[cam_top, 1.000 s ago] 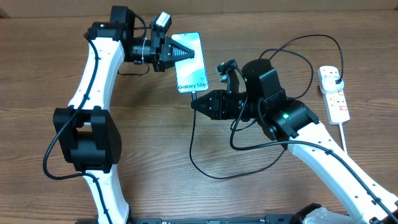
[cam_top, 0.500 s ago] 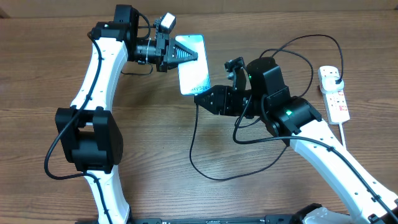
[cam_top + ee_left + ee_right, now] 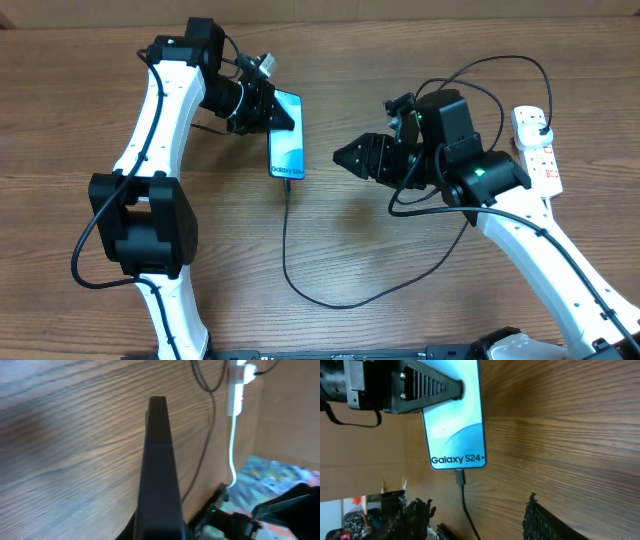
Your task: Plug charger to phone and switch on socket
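The phone (image 3: 287, 150), its blue screen reading "Galaxy S24+", is held at its top end by my left gripper (image 3: 286, 122), which is shut on it. The charger (image 3: 285, 240) has its connector tip (image 3: 460, 478) in the phone's bottom port. Its thin black cable loops across the table to a plug on the white socket (image 3: 540, 160) at the far right. My right gripper (image 3: 342, 156) stands open a short way right of the phone, and the cable runs clear of its fingers (image 3: 415, 515). The left wrist view shows the phone (image 3: 159, 465) edge-on.
A white cord (image 3: 232, 445) runs from the socket (image 3: 239, 382) toward the table's edge. Black arm cables arc above my right arm (image 3: 470, 75). The wooden table (image 3: 80, 120) ends at a pale wall along the back.
My right gripper has opened, let go of the connector and drawn back to the right. The left gripper has carried the phone left, with the charger still plugged in.
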Motion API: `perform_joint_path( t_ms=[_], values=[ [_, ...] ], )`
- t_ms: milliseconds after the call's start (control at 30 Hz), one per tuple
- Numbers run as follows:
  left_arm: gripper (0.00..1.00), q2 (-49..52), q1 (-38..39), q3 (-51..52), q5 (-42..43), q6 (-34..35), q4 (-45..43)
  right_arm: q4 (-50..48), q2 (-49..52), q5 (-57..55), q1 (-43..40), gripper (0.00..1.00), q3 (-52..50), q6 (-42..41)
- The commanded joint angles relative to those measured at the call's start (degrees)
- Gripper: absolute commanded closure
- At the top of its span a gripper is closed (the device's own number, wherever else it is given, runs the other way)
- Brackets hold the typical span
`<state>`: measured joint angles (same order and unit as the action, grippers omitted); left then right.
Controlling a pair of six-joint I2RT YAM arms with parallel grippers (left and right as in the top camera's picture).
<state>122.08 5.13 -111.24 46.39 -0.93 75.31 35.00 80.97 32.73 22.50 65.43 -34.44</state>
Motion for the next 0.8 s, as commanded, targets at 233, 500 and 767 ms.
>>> perform_joint_path(
  t_ms=[233, 500, 767],
  values=[
    [0.96, 9.79, -1.42, -0.09, 1.36, -3.13, -0.42, 4.11, 0.17, -1.4, -0.24, 0.37, 0.2, 2.84],
    [0.96, 16.87, -2.47, -0.09, 4.02, -0.13, -2.34, 5.62, 0.17, -1.46, -0.24, 0.37, 0.2, 3.04],
    [0.89, 20.41, -2.49, -0.07, 4.02, 0.11, -2.99, 6.95, 0.17, -1.88, -0.24, 0.36, 0.2, 3.48]
  ],
)
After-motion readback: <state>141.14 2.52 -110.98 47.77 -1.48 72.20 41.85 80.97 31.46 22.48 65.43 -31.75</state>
